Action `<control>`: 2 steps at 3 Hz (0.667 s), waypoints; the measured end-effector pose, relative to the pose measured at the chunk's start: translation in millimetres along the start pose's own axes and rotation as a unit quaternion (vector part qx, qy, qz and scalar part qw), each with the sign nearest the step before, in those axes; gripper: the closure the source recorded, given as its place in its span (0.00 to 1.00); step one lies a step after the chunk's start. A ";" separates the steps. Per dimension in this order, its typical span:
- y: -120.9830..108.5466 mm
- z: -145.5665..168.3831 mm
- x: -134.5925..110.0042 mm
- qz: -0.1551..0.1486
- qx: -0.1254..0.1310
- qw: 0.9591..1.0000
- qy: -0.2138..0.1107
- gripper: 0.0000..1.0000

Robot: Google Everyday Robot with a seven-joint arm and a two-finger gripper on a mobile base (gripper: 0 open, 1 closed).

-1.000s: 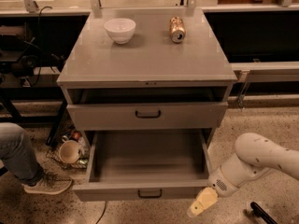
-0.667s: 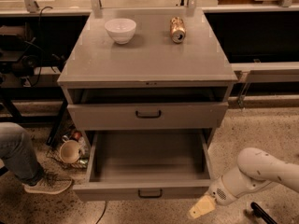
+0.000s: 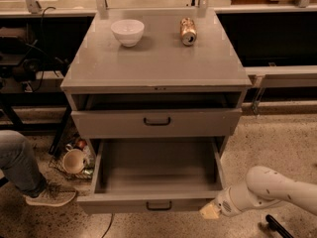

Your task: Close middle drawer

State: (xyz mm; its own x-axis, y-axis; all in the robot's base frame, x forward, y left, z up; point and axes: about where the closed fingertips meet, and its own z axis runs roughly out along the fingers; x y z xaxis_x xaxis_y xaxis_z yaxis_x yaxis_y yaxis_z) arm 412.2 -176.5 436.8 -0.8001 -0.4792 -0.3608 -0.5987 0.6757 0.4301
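A speckled stone floor (image 3: 280, 143) runs under a grey cabinet (image 3: 233, 103) that stands before dark shelving. On its counter (image 3: 158, 66) a white bowl (image 3: 128, 31) stands at the back left, and a can (image 3: 188, 31) lies on its side well apart to the right. The middle drawer (image 3: 158, 170) is pulled far out toward the camera, its deep box exposed and its black bar handle (image 3: 159, 206) on the low front. Above it, the upper drawer (image 3: 114, 124) sits slightly proud. The white arm (image 3: 270, 187) reaches in from the lower right. A jeans-clad leg (image 3: 17, 160) stands at the left, with a tipped cup (image 3: 74, 161) near it. The claw (image 3: 210, 211) sits at the right end of the drawer front; whether it is released or clenched, I cannot tell.
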 end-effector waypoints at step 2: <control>-18.5 31.1 -31.9 -0.024 0.037 0.998 -0.045 1.00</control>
State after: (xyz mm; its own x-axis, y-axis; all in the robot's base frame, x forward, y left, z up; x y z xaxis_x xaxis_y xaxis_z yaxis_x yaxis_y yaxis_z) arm 450.0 -156.3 414.6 -0.7618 -0.4628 -0.4533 -0.6293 0.6946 0.3486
